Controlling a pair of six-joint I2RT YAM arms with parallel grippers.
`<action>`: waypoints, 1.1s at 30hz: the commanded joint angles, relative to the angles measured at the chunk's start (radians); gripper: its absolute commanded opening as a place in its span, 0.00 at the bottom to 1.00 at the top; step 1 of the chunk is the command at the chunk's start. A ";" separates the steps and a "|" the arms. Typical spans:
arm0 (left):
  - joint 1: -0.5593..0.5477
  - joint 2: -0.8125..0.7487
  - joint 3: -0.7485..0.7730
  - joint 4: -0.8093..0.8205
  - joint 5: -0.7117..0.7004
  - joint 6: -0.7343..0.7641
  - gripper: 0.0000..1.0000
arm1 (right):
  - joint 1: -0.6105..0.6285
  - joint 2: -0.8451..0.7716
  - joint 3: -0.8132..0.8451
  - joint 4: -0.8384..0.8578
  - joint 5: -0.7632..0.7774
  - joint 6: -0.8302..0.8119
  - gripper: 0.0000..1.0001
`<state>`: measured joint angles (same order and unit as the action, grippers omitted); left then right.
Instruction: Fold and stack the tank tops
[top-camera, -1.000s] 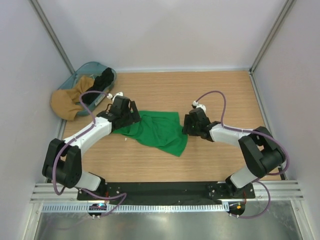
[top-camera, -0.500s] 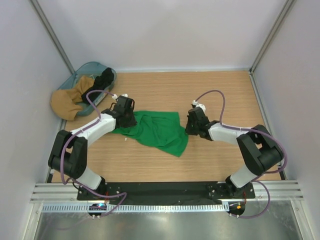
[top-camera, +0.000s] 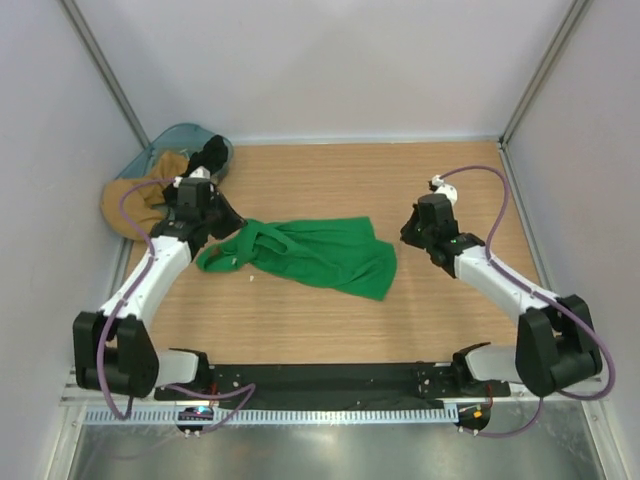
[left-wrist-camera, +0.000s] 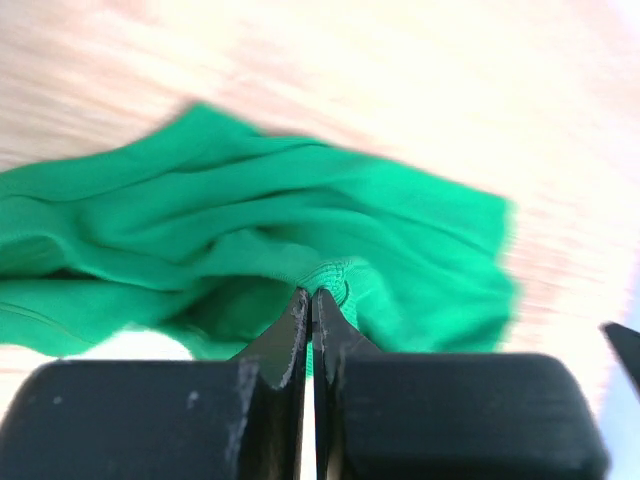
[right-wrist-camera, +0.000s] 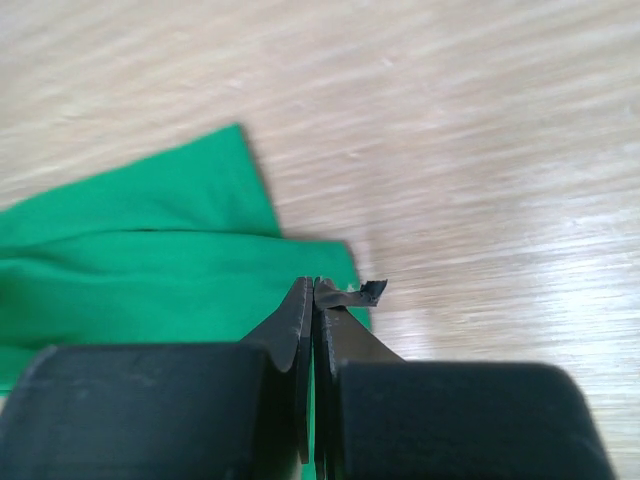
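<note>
The green tank top (top-camera: 320, 258) lies crumpled and stretched sideways on the wooden table, its strap loops (top-camera: 218, 256) at the left end. My left gripper (top-camera: 228, 228) is shut on its upper left part. In the left wrist view the tips (left-wrist-camera: 310, 292) pinch a ribbed green hem (left-wrist-camera: 340, 272). My right gripper (top-camera: 405, 237) is shut at the garment's right edge. In the right wrist view the tips (right-wrist-camera: 313, 282) hang above the green corner (right-wrist-camera: 130, 260). The black tank top (top-camera: 210, 155) lies bunched in a basket at the back left.
A teal basket (top-camera: 180, 135) sits in the back left corner, with a tan cloth (top-camera: 135, 205) spilling over its rim. A small white speck (top-camera: 251, 279) lies on the table (top-camera: 330, 180). A torn black pad strip (right-wrist-camera: 362, 292) sticks out from my right fingertip. Walls enclose three sides.
Both grippers have shut and drawn apart, left going left and back, right going right. The green tank top has been pulled wider, its straps now trailing out at the left.
</note>
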<state>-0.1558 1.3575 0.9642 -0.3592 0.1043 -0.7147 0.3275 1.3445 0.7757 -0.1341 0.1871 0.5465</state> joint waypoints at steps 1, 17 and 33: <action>-0.004 -0.148 -0.010 -0.017 0.074 -0.026 0.00 | 0.019 -0.139 0.022 0.004 -0.056 -0.019 0.01; 0.002 -0.594 -0.357 -0.159 -0.286 -0.088 0.81 | 0.090 -0.298 -0.279 0.033 -0.020 -0.022 0.39; -0.370 -0.301 -0.318 -0.003 -0.132 -0.190 0.50 | 0.091 -0.312 -0.311 0.071 -0.021 -0.019 0.38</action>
<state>-0.5049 1.0016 0.6628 -0.4496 -0.0048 -0.8570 0.4171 1.0534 0.4686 -0.1104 0.1616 0.5289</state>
